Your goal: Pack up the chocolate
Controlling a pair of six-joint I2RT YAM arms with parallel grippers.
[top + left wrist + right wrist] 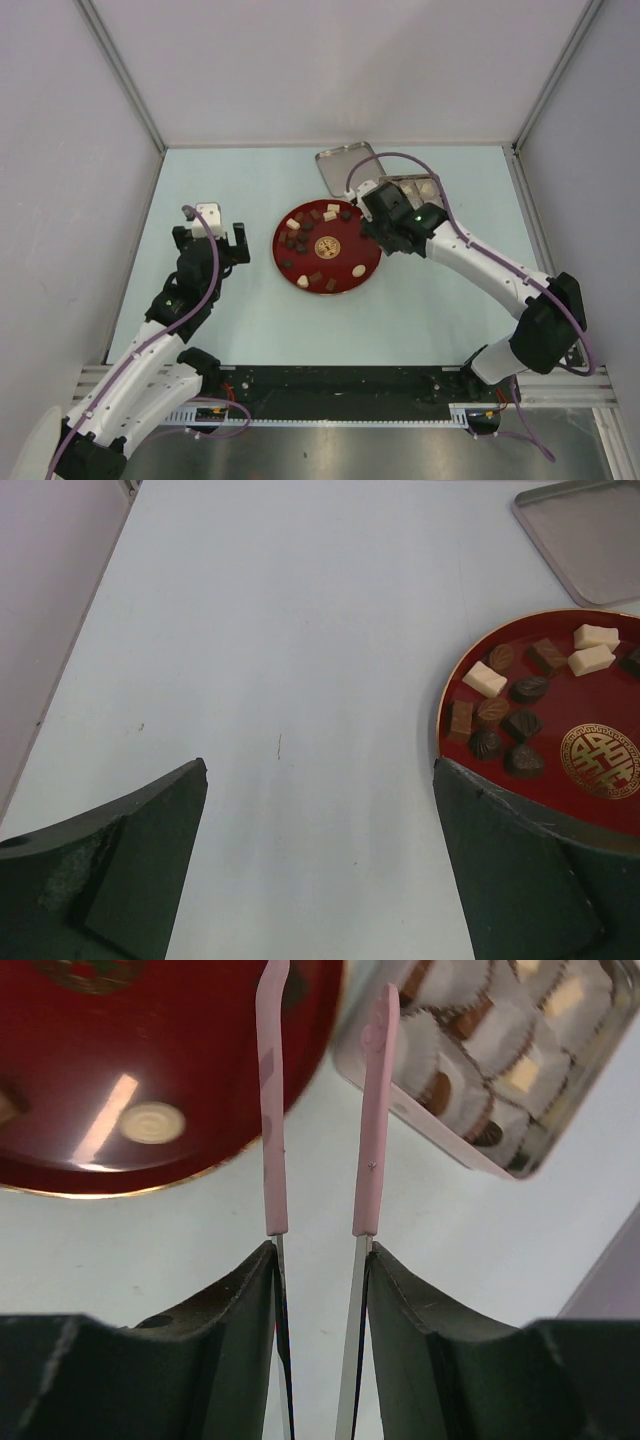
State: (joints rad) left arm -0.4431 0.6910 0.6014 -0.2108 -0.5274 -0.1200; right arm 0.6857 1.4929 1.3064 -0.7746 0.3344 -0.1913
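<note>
While pinching thin pink tongs (372, 1130) in the right tool (320, 1260), hovers between round red plate (570, 695) and metal tin (440, 1138).
Holds left tool (320, 765) wide open over pale counter (300, 630), left of plate; small brown and white chocolates (522, 724) on plate, more in tin's paper cups (450, 1005).

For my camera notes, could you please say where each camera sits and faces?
Top external: overhead, facing down at table; left arm, right arm show.
Left wrist: on left arm, facing across table; open left tool shows.
Right wrist: on right arm, facing down; right tool grips pink tongs.
Shared: all show the red plate.
</note>
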